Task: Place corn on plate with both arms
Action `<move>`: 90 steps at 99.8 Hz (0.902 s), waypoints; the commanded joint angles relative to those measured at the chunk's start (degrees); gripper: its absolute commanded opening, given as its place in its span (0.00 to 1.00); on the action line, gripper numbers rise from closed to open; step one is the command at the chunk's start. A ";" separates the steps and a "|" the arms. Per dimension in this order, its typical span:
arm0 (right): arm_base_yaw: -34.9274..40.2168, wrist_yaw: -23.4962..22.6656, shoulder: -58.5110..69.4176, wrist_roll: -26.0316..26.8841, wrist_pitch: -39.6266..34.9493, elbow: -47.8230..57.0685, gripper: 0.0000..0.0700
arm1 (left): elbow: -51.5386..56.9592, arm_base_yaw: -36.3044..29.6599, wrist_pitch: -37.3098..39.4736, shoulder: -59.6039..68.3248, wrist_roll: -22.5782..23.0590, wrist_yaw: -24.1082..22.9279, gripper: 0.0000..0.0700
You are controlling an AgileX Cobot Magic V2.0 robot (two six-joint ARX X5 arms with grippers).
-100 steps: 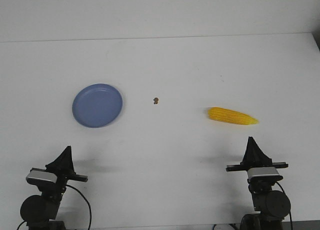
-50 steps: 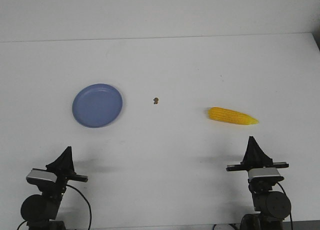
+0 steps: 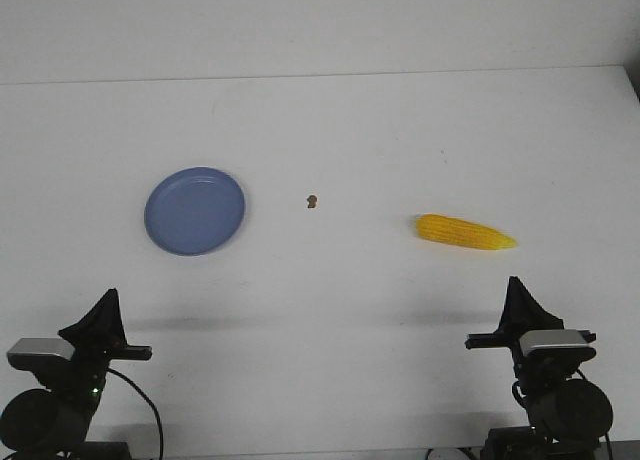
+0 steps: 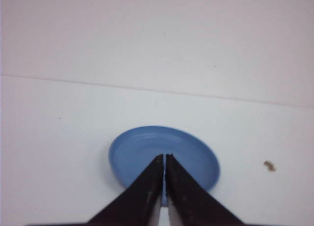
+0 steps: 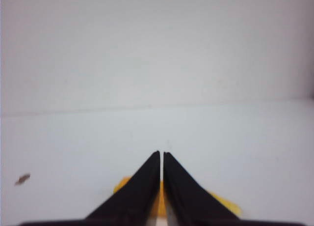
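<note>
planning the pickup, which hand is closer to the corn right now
The right hand. It sits just on the robot's side of the corn, not touching it. The left hand is far across the table, near the plate instead. Both hands are shut.

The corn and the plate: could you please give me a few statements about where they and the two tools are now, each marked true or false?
1. The corn lies on the plate. False: it lies on the table, well apart from it.
2. The left tool is shut and empty. True.
3. The right tool grips the corn. False: it is shut and empty, short of it.
4. A brown speck lies between plate and corn. True.
</note>
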 commanded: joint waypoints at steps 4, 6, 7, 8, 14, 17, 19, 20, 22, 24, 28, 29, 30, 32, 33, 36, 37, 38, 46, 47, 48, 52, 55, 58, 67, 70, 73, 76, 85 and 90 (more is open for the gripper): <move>-0.02 0.20 3.50 0.87 -5.29 5.25 0.02 | 7.10 0.11 -5.18 4.68 -1.27 0.04 0.02; -0.02 0.20 4.35 0.87 -6.49 6.29 0.02 | 8.55 0.11 -6.64 5.81 -1.07 0.04 0.02; -0.02 0.17 4.81 0.87 -7.08 6.82 0.02 | 9.25 0.11 -7.39 6.40 -0.96 0.04 0.02; -0.02 0.17 5.25 0.87 -7.63 7.32 0.02 | 9.94 0.11 -8.09 7.02 -0.87 0.04 0.02; -0.02 0.17 8.04 0.85 -11.17 10.40 0.02 | 13.92 0.11 -12.15 10.58 -0.35 0.04 0.02; -0.02 0.17 9.46 0.85 -12.87 11.93 0.02 | 15.72 0.11 -13.92 12.33 0.24 0.04 0.02; -0.02 0.17 10.45 0.87 -14.01 12.92 0.02 | 16.90 0.11 -15.17 13.55 0.50 0.04 0.02; -0.02 0.15 10.93 0.87 -14.56 13.40 0.02 | 17.42 0.11 -15.63 14.08 0.57 0.04 0.02; -0.02 0.15 11.93 0.87 -15.69 14.40 0.02 | 18.53 0.11 -16.79 15.23 0.59 0.04 0.02; -0.02 0.15 12.94 0.87 -16.74 15.32 0.02 | 19.56 0.11 -17.90 16.33 0.59 0.04 0.02; -0.02 0.15 14.93 0.87 -18.88 17.20 0.02 | 21.59 0.11 -19.96 18.49 0.68 0.04 0.02; -0.02 0.15 15.43 0.85 -19.41 17.64 0.02 | 22.08 0.11 -20.46 19.02 0.72 0.04 0.02; -0.02 0.15 15.91 0.87 -19.96 18.10 0.02 | 22.56 0.11 -20.96 19.56 0.85 0.04 0.02; -0.02 0.15 16.92 0.85 -20.94 19.02 0.02 | 23.43 0.11 -21.88 20.59 1.11 0.04 0.02; -0.02 0.15 17.42 0.87 -21.42 19.43 0.02 | 23.87 0.11 -22.34 21.11 1.27 0.04 0.02; -0.02 0.11 18.93 0.85 -22.75 20.72 0.02 | 25.16 0.11 -23.69 22.51 1.92 0.04 0.02; -0.02 0.09 19.41 0.87 -23.17 21.11 0.02 | 25.55 0.11 -24.09 22.97 2.10 0.04 0.02; -0.02 0.02 19.87 0.87 -23.61 21.49 0.02 | 25.94 0.11 -24.50 23.41 2.25 0.04 0.02; 0.00 -0.37 23.37 0.87 -26.71 24.28 0.02 | 28.74 0.11 -27.65 26.67 3.54 0.04 0.02; 0.00 -0.39 23.76 0.87 -27.04 24.55 0.02 | 29.05 0.11 -28.00 27.04 3.65 0.04 0.02; 0.00 -0.39 24.15 0.87 -27.34 24.81 0.02 | 29.35 0.11 -28.37 27.39 3.72 0.04 0.02; 0.00 -0.39 25.51 0.87 -28.44 25.66 0.02 | 30.27 0.11 -29.35 28.70 4.17 0.04 0.02; 0.00 -0.42 26.36 0.87 -28.98 26.12 0.02 | 30.77 0.11 -29.97 29.48 4.87 0.04 0.02; 0.00 -0.39 27.08 0.87 -29.24 26.36 0.02 | 31.01 0.11 -30.14 30.08 5.62 0.04 0.02; -0.02 -0.42 28.33 0.92 -29.48 26.40 0.02 | 31.08 0.11 -30.16 30.91 6.82 0.04 0.02; 0.00 -0.42 28.55 1.11 -29.53 26.40 0.02 | 31.08 0.11 -30.14 30.95 6.82 0.04 0.02; 0.00 -0.42 28.57 1.31 -29.68 26.40 0.02 | 31.08 0.11 -30.10 30.93 6.82 0.07 0.02; 0.00 -0.42 28.57 1.31 -29.75 26.40 0.02 | 31.08 0.11 -30.03 30.88 6.82 0.07 0.02; 0.00 -0.39 28.50 1.29 -29.70 26.40 0.02 | 31.08 0.11 -29.86 30.40 6.80 0.07 0.02; 0.00 -0.39 28.35 1.29 -29.70 26.40 0.02 | 31.08 0.09 -29.86 30.10 6.80 0.07 0.02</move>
